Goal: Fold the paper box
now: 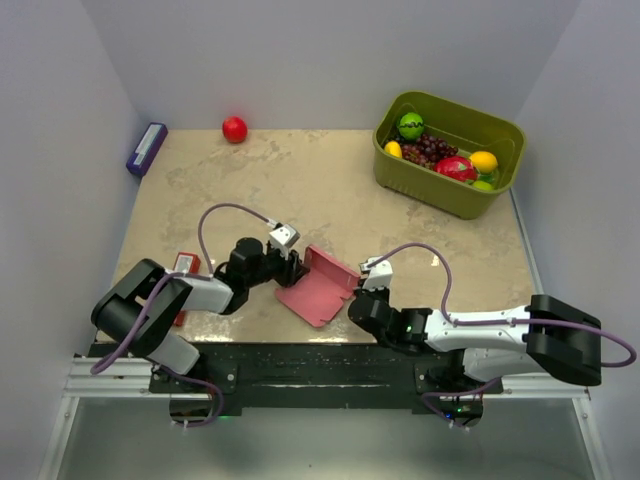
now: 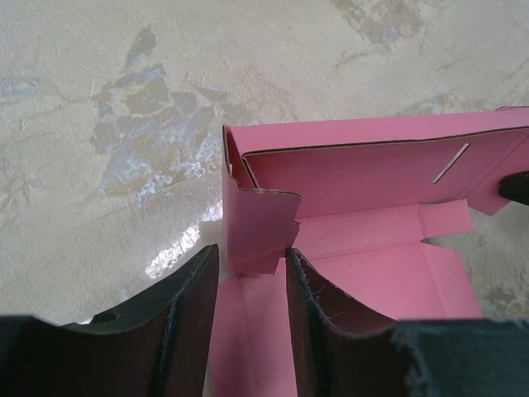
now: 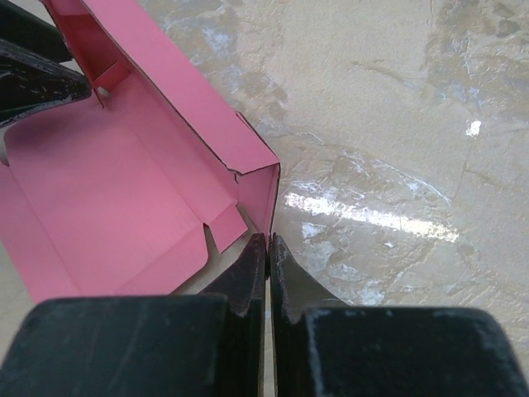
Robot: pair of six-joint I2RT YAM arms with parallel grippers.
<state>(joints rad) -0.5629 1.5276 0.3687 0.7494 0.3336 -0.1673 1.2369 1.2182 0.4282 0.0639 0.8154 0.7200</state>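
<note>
The pink paper box (image 1: 318, 288) lies partly folded on the table between the two arms, its far long wall raised. In the left wrist view the paper box (image 2: 372, 165) shows that raised wall and a folded end flap. My left gripper (image 2: 248, 255) is open, its jaws astride the flap's lower edge, and the right fingertip (image 2: 291, 258) touches the flap's notch. My left gripper (image 1: 292, 266) is at the box's left end. My right gripper (image 3: 269, 238) is shut on the lower corner of the paper box's (image 3: 124, 190) right end flap. My right gripper (image 1: 362, 287) is at the box's right end.
A green basket (image 1: 505, 130) of fruit stands at the back right. A red ball (image 1: 234, 129) and a purple box (image 1: 146, 148) lie at the back left. A red packet (image 1: 185, 264) with a white label sits beside the left arm.
</note>
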